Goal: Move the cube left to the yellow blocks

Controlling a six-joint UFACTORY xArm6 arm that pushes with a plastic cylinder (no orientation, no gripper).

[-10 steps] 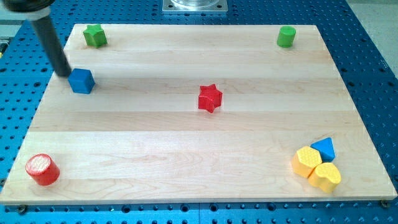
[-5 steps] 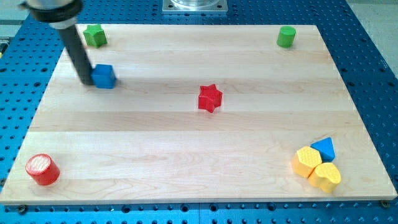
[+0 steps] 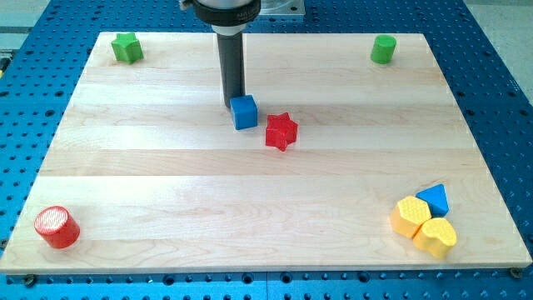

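Camera view, left to right: we have shoved the blue cube [image 3: 244, 112] from the board's left side to mid-board, our tip [image 3: 234, 106] touching its upper-left edge, holding nothing. The red star [image 3: 281, 132] now sits just beside it, blocking the path; the yellow blocks [image 3: 423, 223] remain well apart, lower right.

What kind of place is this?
Probably a robotics lab test bench: a wooden board on a blue perforated table, small coloured blocks such as the blue cube, and my tip touching the cube.
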